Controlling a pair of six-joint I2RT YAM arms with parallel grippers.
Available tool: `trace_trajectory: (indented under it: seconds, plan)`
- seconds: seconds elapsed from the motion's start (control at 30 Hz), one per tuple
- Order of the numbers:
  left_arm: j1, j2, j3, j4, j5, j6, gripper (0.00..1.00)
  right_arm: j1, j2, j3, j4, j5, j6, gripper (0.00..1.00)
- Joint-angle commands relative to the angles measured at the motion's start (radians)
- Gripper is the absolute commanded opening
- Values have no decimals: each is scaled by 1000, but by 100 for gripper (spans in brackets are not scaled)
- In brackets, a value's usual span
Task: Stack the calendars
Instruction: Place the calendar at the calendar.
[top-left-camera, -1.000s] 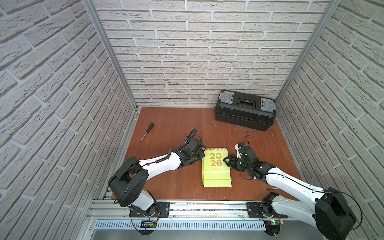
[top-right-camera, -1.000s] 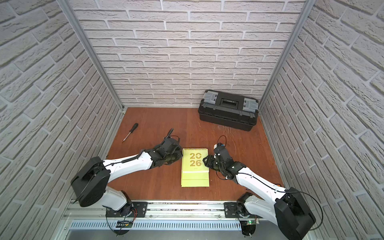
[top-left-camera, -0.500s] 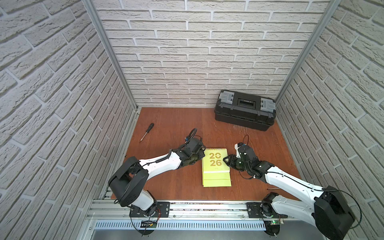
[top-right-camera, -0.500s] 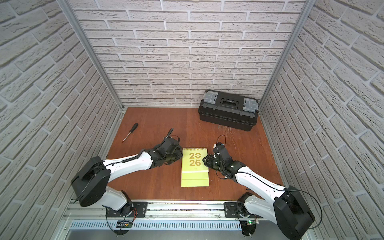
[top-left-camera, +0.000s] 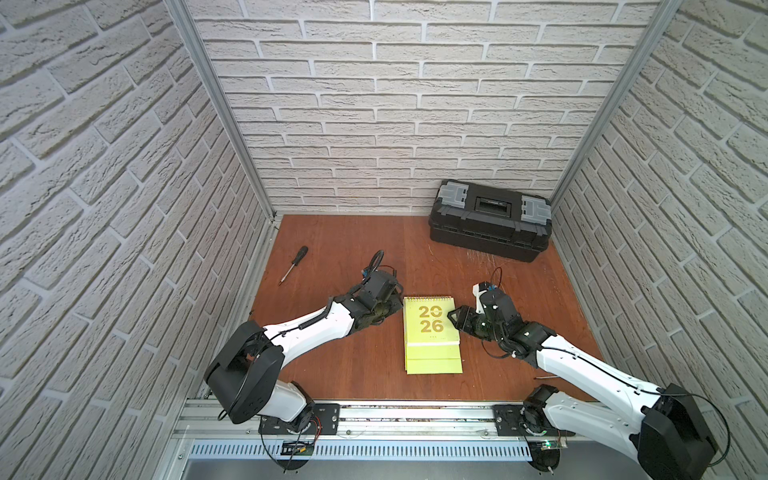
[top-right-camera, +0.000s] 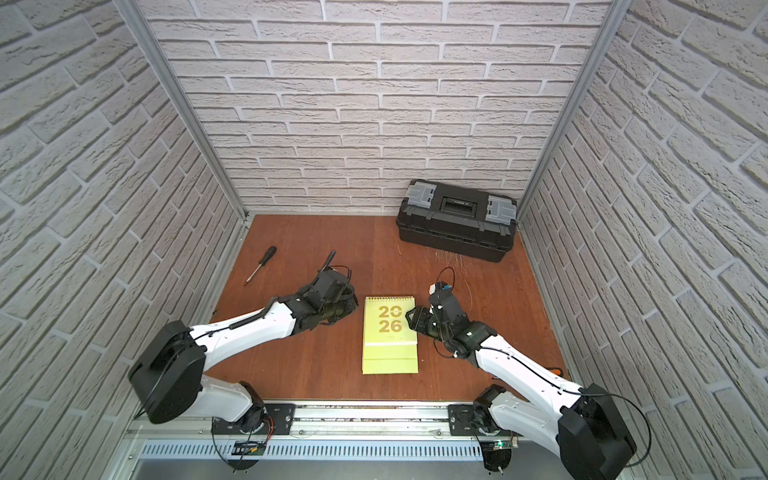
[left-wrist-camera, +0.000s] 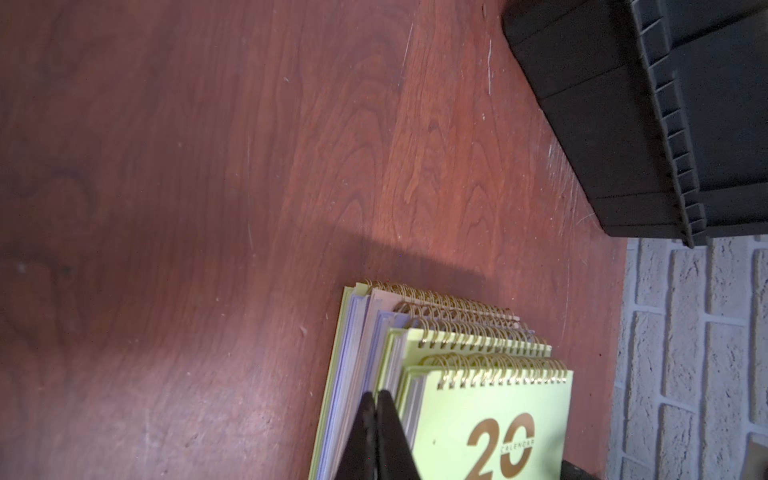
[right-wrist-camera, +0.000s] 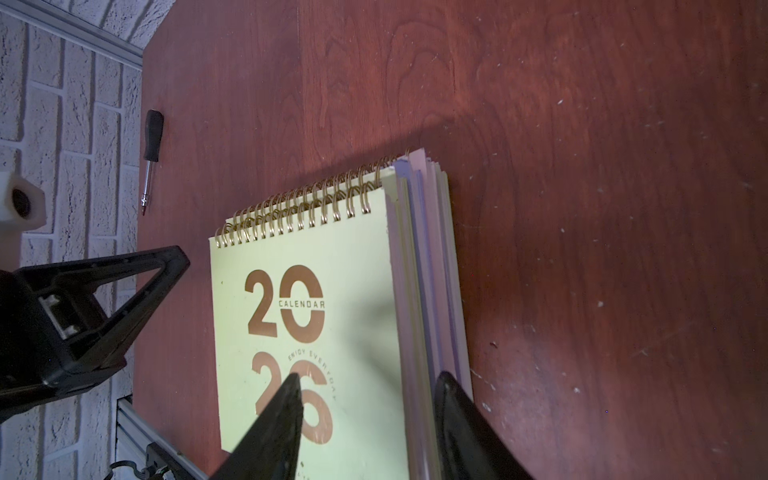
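1. Here, the table (top-left-camera: 332, 249) carries everything. Its wood surface is smooth and scuffed, so a flat item should slide along it.
2. The toolbox (top-left-camera: 490, 220) stands at the back right corner, well apart from the work.
3. The calendars (top-left-camera: 432, 332) lie in one pile at mid-table, between the two arms. A lime-green cover is uppermost and the wire coils (left-wrist-camera: 478, 332) face the back wall. The lower calendars protrude at the front edge, so the pile is not flush.
4. Handling, as a judgement: each calendar is probably light and fairly stiff across its card cover. The page blocks flex, and the covers may slip on one another. The pile is best squared by pushing on its long side edges, or gripped across a side edge. The coils could snag or bend and should be avoided.
5. The right pincer (right-wrist-camera: 368, 376) has its jaws parted astride the pile's right side edge. One finger is over the cover and the other is beside the page edges; it clamps nothing.
6. The left pincer (left-wrist-camera: 376, 395) is closed on itself and empty, with its tips raised a little clear of the pile's left side edge.
7. The screwdriver (top-left-camera: 293, 264) lies near the left wall, well apart from the pile.
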Motion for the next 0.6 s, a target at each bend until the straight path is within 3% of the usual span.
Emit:
trace_trajectory:
  seconds: [0.0, 0.17, 0.3, 0.57]
  plan:
    - [31, -58, -11, -61, -29, 37, 7, 7, -42, 40, -77, 78, -42, 55]
    - [88, -125, -29, -106, -32, 78, 10, 5, -86, 57, -136, 146, -87, 66]
    - [135, -175, -39, -148, -31, 109, 30, 0, -89, 69, -148, 159, -127, 78]
    - [245, -255, -57, -215, -23, 175, 62, -55, -80, 111, -181, 209, -211, 97]
